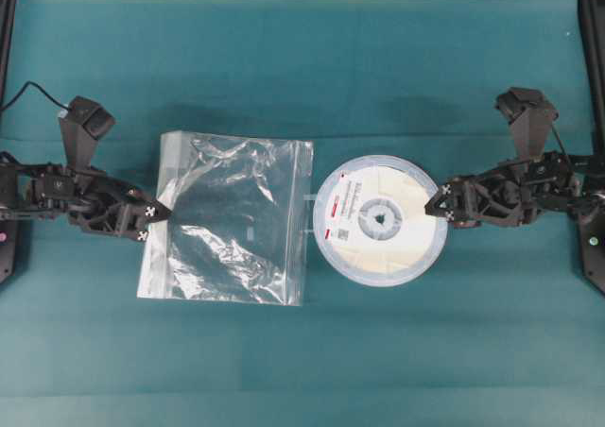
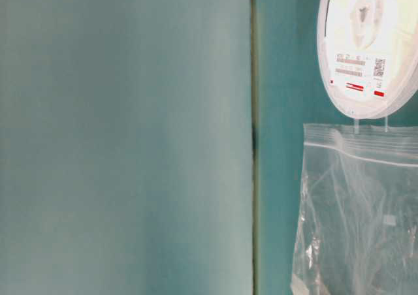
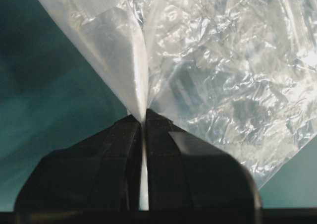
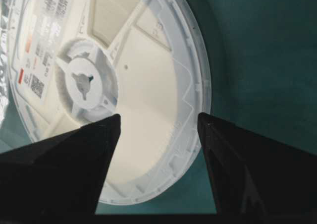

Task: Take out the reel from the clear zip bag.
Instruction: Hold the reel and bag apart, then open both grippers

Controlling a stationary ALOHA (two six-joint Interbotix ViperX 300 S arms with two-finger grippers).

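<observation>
**Reel lies outside the bag**

Overhead, the teal cloth tabletop (image 1: 302, 370) carries the crinkled, square clear plastic zip bag (image 1: 232, 219) left of centre and the flat round pale-blue reel (image 1: 380, 219) just beside its zip edge. From the left wrist, the left pincer (image 3: 143, 122) is clamped on the bag's edge. From the right wrist, the right pincer (image 4: 158, 122) is spread above the reel's rim.

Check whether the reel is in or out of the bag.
Out: the reel lies flat on the cloth, fully beside the clear zip bag, which looks empty.
</observation>
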